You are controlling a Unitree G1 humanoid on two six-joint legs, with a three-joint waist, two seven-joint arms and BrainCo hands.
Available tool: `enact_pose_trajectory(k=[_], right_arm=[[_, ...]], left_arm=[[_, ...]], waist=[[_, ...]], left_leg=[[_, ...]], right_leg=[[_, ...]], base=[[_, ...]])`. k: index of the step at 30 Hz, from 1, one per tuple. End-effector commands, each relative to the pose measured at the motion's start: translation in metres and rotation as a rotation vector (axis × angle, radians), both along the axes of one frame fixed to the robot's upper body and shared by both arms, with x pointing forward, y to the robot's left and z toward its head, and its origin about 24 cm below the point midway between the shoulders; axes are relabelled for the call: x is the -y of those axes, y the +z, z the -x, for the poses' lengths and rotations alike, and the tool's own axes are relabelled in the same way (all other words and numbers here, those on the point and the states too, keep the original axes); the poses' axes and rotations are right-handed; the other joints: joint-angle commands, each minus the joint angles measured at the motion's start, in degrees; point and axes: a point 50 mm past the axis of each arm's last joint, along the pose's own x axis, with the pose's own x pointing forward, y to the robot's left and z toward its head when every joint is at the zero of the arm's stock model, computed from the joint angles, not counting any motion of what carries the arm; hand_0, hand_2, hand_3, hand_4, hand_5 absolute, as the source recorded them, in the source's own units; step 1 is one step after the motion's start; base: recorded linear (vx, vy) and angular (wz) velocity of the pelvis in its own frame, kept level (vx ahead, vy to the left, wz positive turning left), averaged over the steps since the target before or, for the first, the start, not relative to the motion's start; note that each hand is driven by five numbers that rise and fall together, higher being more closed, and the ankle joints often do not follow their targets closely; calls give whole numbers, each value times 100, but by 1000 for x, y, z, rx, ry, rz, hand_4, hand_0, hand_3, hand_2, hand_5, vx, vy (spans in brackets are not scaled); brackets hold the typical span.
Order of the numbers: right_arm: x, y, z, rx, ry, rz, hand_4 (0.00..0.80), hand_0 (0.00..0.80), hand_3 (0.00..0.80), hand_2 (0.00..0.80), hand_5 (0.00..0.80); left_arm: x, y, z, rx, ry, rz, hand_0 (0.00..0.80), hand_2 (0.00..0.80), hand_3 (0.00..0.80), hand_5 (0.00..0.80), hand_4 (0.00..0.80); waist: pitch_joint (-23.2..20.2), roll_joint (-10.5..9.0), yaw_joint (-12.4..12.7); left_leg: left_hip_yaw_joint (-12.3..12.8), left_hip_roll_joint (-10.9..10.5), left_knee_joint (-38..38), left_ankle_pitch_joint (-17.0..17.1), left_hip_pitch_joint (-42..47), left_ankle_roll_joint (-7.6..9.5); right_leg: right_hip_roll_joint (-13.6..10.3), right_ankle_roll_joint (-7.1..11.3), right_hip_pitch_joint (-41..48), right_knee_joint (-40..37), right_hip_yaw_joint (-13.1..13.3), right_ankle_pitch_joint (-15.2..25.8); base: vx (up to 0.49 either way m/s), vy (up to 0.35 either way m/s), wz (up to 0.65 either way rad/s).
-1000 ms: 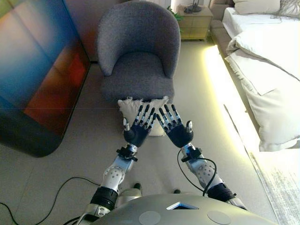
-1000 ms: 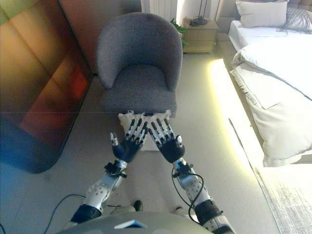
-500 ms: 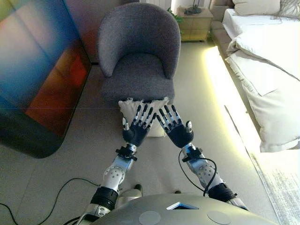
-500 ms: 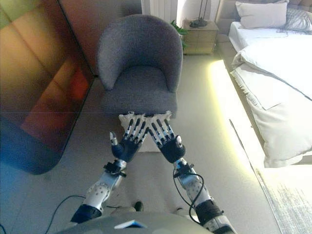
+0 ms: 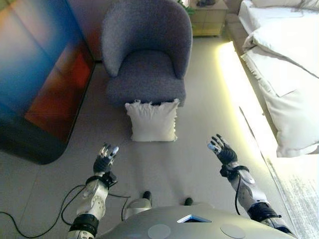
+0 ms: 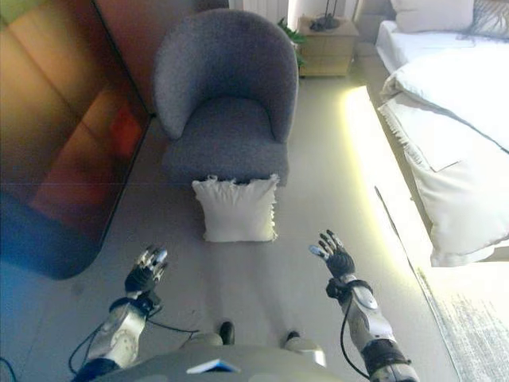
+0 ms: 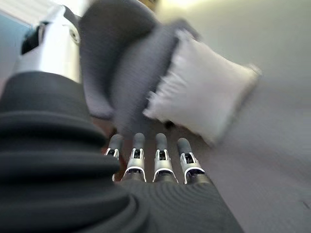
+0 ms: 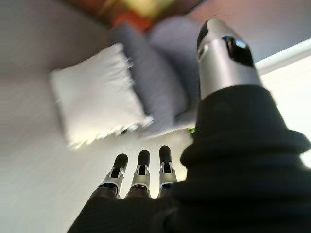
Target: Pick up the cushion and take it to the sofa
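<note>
Bedroom floor (image 5: 189,159): cushion (image 5: 152,121) leaning against armchair (image 5: 146,55), untouched. Left hand (image 5: 103,159) and right hand (image 5: 221,151) now spread wide apart, fingers relaxed, holding nothing; likely readying a two-sided grab.

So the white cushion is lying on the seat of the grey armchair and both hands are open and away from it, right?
Not quite. The white cushion is on the floor, propped against the front of the grey armchair, not on its seat; the left eye view shows this. The rest holds: the left hand and right hand are open and away from it.
</note>
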Motion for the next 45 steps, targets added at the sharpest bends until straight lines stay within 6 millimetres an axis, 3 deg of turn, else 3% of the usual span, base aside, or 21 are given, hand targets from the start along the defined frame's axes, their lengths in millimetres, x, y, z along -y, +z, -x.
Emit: enact_pose_trajectory(k=[1, 5, 9, 12, 15, 17, 19, 20, 24, 26, 28, 32, 33, 38, 40, 41, 43, 44, 45], right_arm=[[-6, 6, -8, 55, -81, -50, 0, 0, 0, 0, 0], [-6, -10, 17, -19, -137, -54, 0, 0, 0, 0, 0], [-10, -12, 11, -37, -84, -47, 0, 0, 0, 0, 0], [-14, -7, -5, -8, -86, -77, 0, 0, 0, 0, 0], [-22, -3, -14, 10, -119, -118, 0, 0, 0, 0, 0], [-24, -6, -10, 1, -128, -113, 0, 0, 0, 0, 0], [-23, -12, 3, -27, -140, -113, 0, 0, 0, 0, 0], [-21, -15, 9, -45, -150, -116, 0, 0, 0, 0, 0], [-11, -24, 32, -98, -183, -138, 0, 0, 0, 0, 0], [-7, -26, 37, -111, -202, -145, 0, 0, 0, 0, 0], [-3, -29, 38, -127, -219, -150, 0, 0, 0, 0, 0], [0, -31, 40, -154, -252, -148, 0, 0, 0, 0, 0], [0, -32, 41, -161, -261, -147, 0, 0, 0, 0, 0], [2, -37, 56, -203, -265, -136, 0, 0, 0, 0, 0], [4, -40, 63, -221, -252, -129, 0, 0, 0, 0, 0], [2, -40, 65, -225, -245, -133, 0, 0, 0, 0, 0], [0, -39, 67, -224, -237, -139, 0, 0, 0, 0, 0], [-2, -38, 67, -223, -223, -140, 0, 0, 0, 0, 0], [-2, -36, 65, -214, -203, -139, 0, 0, 0, 0, 0]], left_arm=[[-3, 3, -3, 56, -16, -35, 0, 0, 0, 0, 0], [9, -11, 25, 2, 15, 8, 0, 0, 0, 0, 0], [10, -10, 21, 20, -18, 11, 0, 0, 0, 0, 0], [7, -6, 6, 39, -15, 23, 0, 0, 0, 0, 0], [2, 0, -3, 81, -13, 41, 0, 0, 0, 0, 0], [0, 4, -5, 100, -22, 45, 0, 0, 0, 0, 0], [-3, 9, -8, 115, -41, 35, 0, 0, 0, 0, 0], [-5, 10, -9, 116, -41, 32, 0, 0, 0, 0, 0], [-10, 16, -10, 135, -9, 69, 0, 0, 0, 0, 0], [-9, 16, -9, 139, -13, 64, 0, 0, 0, 0, 0], [-4, 14, -10, 134, -29, 60, 0, 0, 0, 0, 0], [5, 12, -17, 134, -59, 76, 0, 0, 0, 0, 0], [7, 12, -19, 137, -67, 82, 0, 0, 0, 0, 0], [15, 10, -16, 133, -74, 108, 0, 0, 0, 0, 0], [17, 8, -11, 118, -46, 126, 0, 0, 0, 0, 0], [17, 5, -5, 106, -27, 132, 0, 0, 0, 0, 0], [15, 4, 1, 93, -4, 126, 0, 0, 0, 0, 0], [12, 4, 5, 91, 30, 119, 0, 0, 0, 0, 0], [9, 5, 6, 102, 51, 110, 0, 0, 0, 0, 0]], waist=[[215, -189, 177], [199, -215, 162], [334, -224, 142], [475, -209, 134], [522, -162, 165], [493, -96, 136], [528, 64, 17], [546, 86, -23], [569, -75, -235], [569, -193, -329], [510, -395, -451], [450, -409, -648], [436, -411, -679], [307, -427, -807], [196, -341, -808], [87, -282, -821], [-17, -225, -828], [-109, -141, -839], [-143, -133, -820]], left_leg=[[115, -216, 210, -332, 116, 217], [153, -258, 426, -449, 20, 277], [160, -366, 753, -602, -124, 377], [152, -448, 989, -691, -216, 476], [82, -544, 1104, -761, -280, 649], [-11, -623, 1189, -828, -338, 803], [-110, -636, 1237, -894, -313, 892], [-121, -646, 1274, -919, -306, 891], [-328, -793, 1354, -1055, -131, 783], [-511, -899, 1375, -1209, -10, 761], [-764, -1140, 1371, -1414, 207, 779], [-1151, -1260, 1282, -1602, 694, 821], [-1218, -1273, 1294, -1689, 810, 832], [-1236, -1306, 1389, -2087, 1250, 855], [-1060, -1209, 1477, -1896, 1401, 748], [-820, -1065, 1644, -1568, 1498, 583], [-518, -914, 1866, -1241, 1560, 409], [-96, -694, 2440, -447, 1504, 109], [124, -619, 2906, -38, 1351, -47]], right_leg=[[-84, 72, -148, 253, -29, 163], [-130, 91, -221, 331, 43, 150], [-183, 99, -358, 538, 234, 135], [-313, 184, -548, 944, 336, 141], [-606, 226, -727, 1719, 510, 247], [-775, 189, -1113, 2750, 790, 703], [-701, 143, -1854, 4086, 1156, 1355], [-681, 144, -2080, 4318, 1261, 1471], [-463, 198, -2295, 3420, 1291, 1530], [-258, 229, -2232, 2626, 1322, 1279], [-50, 385, -2250, 1177, 1310, 1210], [332, 442, -2531, 387, 1144, 1448], [382, 446, -2616, 256, 977, 1522], [326, 389, -2747, 463, 505, 1668], [283, 262, -2582, 500, 196, 1472], [271, 159, -2479, 666, -59, 1312], [250, 55, -2352, 895, -325, 1113], [275, -105, -2133, 1110, -548, 830], [245, -211, -1972, 1191, -681, 650]], base=[[137, 61, 1], [89, 79, 1], [6, 107, -2], [-16, 135, -3], [14, 178, 2], [33, 219, 3], [39, 239, -1], [63, 177, 12], [197, 7, 44], [339, -116, 39], [437, -90, 14], [389, -17, 23], [549, -59, 60], [533, -93, 49], [577, -154, 23], [513, -165, -23], [475, -183, -31], [424, -213, -11], [415, -228, 10]])
